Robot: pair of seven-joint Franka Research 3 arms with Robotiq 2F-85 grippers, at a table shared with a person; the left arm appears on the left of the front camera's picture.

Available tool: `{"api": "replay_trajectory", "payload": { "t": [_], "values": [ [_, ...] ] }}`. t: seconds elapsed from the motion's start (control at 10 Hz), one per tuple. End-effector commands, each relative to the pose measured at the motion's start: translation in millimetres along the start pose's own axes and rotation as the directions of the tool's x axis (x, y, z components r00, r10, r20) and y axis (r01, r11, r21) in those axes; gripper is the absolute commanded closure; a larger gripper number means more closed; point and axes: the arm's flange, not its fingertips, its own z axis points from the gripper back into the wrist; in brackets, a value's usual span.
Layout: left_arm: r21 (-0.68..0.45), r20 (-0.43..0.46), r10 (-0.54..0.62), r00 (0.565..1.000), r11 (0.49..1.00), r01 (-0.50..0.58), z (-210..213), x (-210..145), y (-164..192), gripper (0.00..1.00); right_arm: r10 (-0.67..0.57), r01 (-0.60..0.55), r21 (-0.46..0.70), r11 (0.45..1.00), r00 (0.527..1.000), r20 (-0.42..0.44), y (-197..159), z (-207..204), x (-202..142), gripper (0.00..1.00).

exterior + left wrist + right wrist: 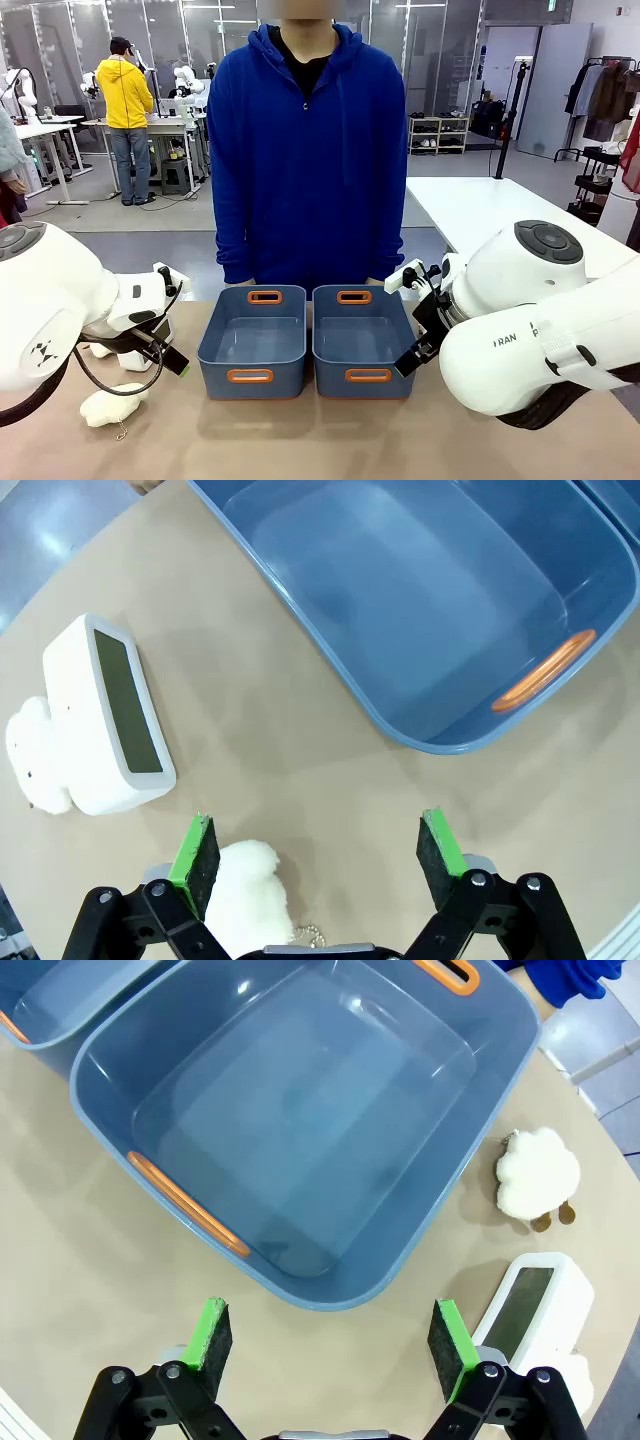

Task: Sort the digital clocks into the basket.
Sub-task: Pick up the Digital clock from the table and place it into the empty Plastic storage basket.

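Two blue-grey bins were set side by side at the middle of the table [330, 440], the left bin [253, 345] and the right bin [362, 345] close together. A person [305, 150] in a blue hooded top was seen standing just behind them.

The left gripper [320, 852] was held wide open above the tabletop, just outside the left bin, with nothing between its green pads. The left clock [112, 718] was seen lying on the table beside that bin and apart from it, its dark screen turned up toward the wrist camera. A plush toy [36, 752] was tucked against the clock's side, and a second plush toy [252, 885] lay beneath the gripper's fingers.

The right gripper [335, 1340] was likewise spread wide and held nothing, hovering over the table just outside the right bin. The right clock [530, 1310] lay on the table outside that bin, partly hidden behind one finger. A third plush toy [537, 1172] was seen near it, close to the bin's wall.
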Motion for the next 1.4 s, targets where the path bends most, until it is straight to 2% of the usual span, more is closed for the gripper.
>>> {"api": "replay_trajectory", "payload": {
  "t": [0.0, 0.1, 0.2, 0.3, 0.4, 0.5, 0.6, 0.7, 0.8, 1.0, 1.3],
  "values": [
    [0.0, 0.0, 0.001, 1.0, 1.0, -0.001, 0, 0, 0, 0.0, -0.002, 0.002, 0.0, 1.0, 1.0, 0.0, 0, 0, 0, 0.0],
    [0.0, 0.0, 0.0, 1.0, 1.0, 0.0, 0, 0, 0, 0.0, 0.0, 0.0, 0.0, 1.0, 1.0, 0.0, 0, 0, 0, 0.0],
    [-0.01, -0.011, -0.033, 0.999, 0.999, 0.033, 23, 21, -2, 0.0, 0.031, -0.031, 0.028, 0.999, 0.999, 0.007, 0, 29, 16, 0.0],
    [-0.048, -0.058, -0.035, 0.998, 0.998, 0.032, 42, 35, 1, 0.0, 0.023, -0.024, 0.05, 0.998, 1.0, 0.004, -5, 56, 31, 0.0],
    [-0.136, -0.071, -0.022, 0.997, 0.991, 0.012, 64, 46, 8, 0.0, 0.027, -0.025, 0.115, 0.993, 0.999, -0.023, -15, 78, 44, 0.0],
    [-0.27, -0.062, 0.018, 0.998, 0.962, -0.034, 83, 53, 23, 0.0, 0.021, -0.011, 0.175, 0.984, 0.998, -0.059, -30, 92, 55, 0.0],
    [-0.372, -0.093, 0.063, 0.994, 0.924, -0.094, 102, 54, 46, 0.0, -0.011, 0.028, 0.264, 0.964, 0.998, -0.065, -45, 103, 64, 0.0],
    [-0.477, -0.065, 0.13, 0.989, 0.867, -0.145, 121, 49, 69, 0.0, -0.067, 0.082, 0.381, 0.921, 0.996, -0.054, -61, 114, 65, 0.0],
    [-0.55, -0.04, 0.185, 0.982, 0.817, -0.177, 140, 40, 94, 0.0, -0.145, 0.143, 0.477, 0.867, 0.989, -0.034, -85, 124, 58, 0.0],
    [-0.626, 0.102, 0.368, 0.924, 0.746, -0.228, 177, -11, 138, 0.0, -0.322, 0.24, 0.582, 0.777, 0.946, 0.04, -132, 151, 21, 0.0],
    [-0.601, 0.187, 0.575, 0.797, 0.708, -0.371, 192, -92, 166, 0.0, -0.597, 0.411, 0.623, 0.666, 0.794, 0.114, -185, 181, -64, 0.0]
  ]
}}
